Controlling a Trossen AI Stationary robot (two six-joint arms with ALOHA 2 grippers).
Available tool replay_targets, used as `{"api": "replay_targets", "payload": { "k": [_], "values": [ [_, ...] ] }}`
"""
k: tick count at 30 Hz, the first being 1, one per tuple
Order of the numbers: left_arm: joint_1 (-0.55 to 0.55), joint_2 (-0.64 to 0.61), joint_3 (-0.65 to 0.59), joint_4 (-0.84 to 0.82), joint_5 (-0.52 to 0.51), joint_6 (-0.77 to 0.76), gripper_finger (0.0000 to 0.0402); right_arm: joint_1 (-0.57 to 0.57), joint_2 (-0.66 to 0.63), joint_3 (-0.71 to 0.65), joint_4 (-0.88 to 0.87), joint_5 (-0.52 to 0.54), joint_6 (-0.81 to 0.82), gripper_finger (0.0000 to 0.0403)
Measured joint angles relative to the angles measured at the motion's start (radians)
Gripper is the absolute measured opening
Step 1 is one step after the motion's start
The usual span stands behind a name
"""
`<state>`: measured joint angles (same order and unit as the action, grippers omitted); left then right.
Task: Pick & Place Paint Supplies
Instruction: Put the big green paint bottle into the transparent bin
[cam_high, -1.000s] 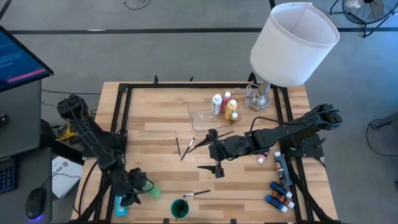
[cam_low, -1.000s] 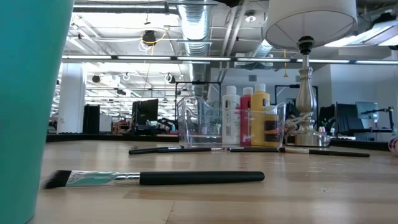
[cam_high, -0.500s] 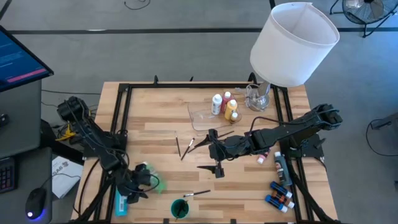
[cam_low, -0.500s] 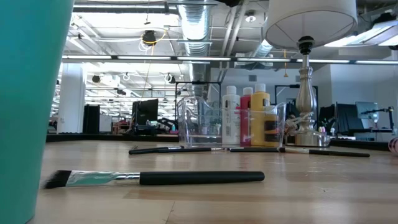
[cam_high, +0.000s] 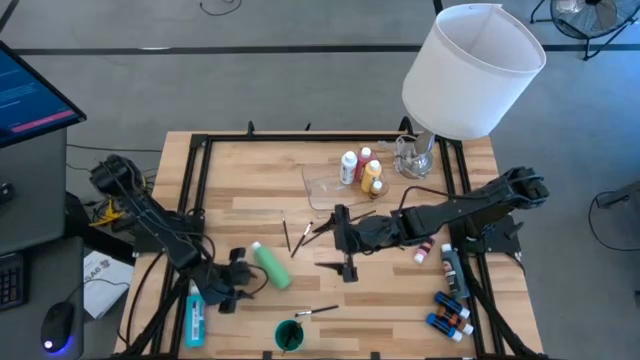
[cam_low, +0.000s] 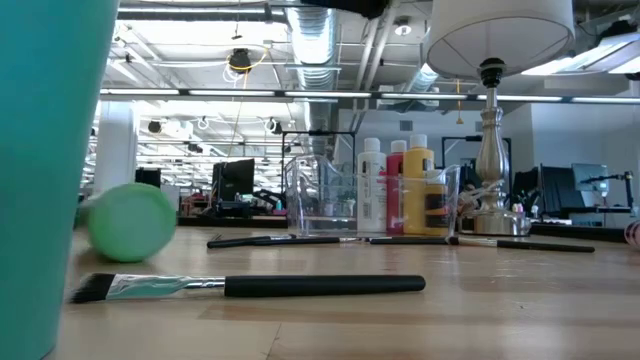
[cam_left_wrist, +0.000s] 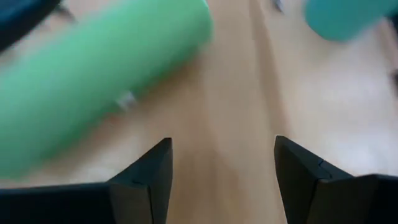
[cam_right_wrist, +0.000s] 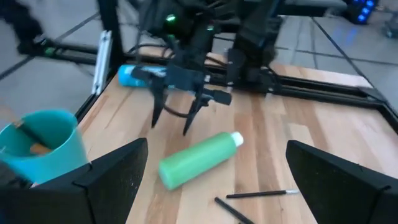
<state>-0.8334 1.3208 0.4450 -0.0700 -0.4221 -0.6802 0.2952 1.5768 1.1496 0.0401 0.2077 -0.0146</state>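
Looking straight down, I see my left gripper (cam_high: 240, 281) low near the table's front left, fingers spread and holding nothing; the green bottle (cam_high: 269, 266) lies on its side just beside it, white cap pointing away toward the back. My right gripper (cam_high: 345, 244) hangs mid-table, fingers wide apart and empty, above scattered brushes (cam_high: 297, 237). White, red and yellow bottles (cam_high: 361, 171) stand in the clear tray (cam_high: 318, 189) by the lamp (cam_high: 470, 70).

Down at table level, the green bottle (cam_low: 131, 222) shows its round base, behind a flat brush (cam_low: 250, 287).

From my left wrist, both fingers (cam_left_wrist: 146, 180) stand apart over bare wood, the green bottle (cam_left_wrist: 93, 87) lying free ahead.

From my right wrist, the green bottle (cam_right_wrist: 198, 158) rests before the left gripper (cam_right_wrist: 174, 121), near the teal cup (cam_right_wrist: 45, 144).
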Motion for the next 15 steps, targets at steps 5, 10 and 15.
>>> {"api": "replay_targets", "payload": {
  "k": [5, 10, 15],
  "values": [
    [0.032, -0.099, 0.000, 0.002, -0.247, 0.225, 0.0182, -0.061, 0.046, -0.036, 0.083, 0.003, 0.026, 0.0376],
    [0.077, -0.243, 0.000, 0.009, -0.445, 0.418, 0.0182, -0.118, 0.152, -0.074, 0.330, -0.004, 0.075, 0.0376],
    [0.264, -0.349, 0.000, 0.019, -0.316, 0.536, 0.0182, -0.185, 0.233, -0.076, 0.340, 0.001, 0.185, 0.0376]
  ]
}}
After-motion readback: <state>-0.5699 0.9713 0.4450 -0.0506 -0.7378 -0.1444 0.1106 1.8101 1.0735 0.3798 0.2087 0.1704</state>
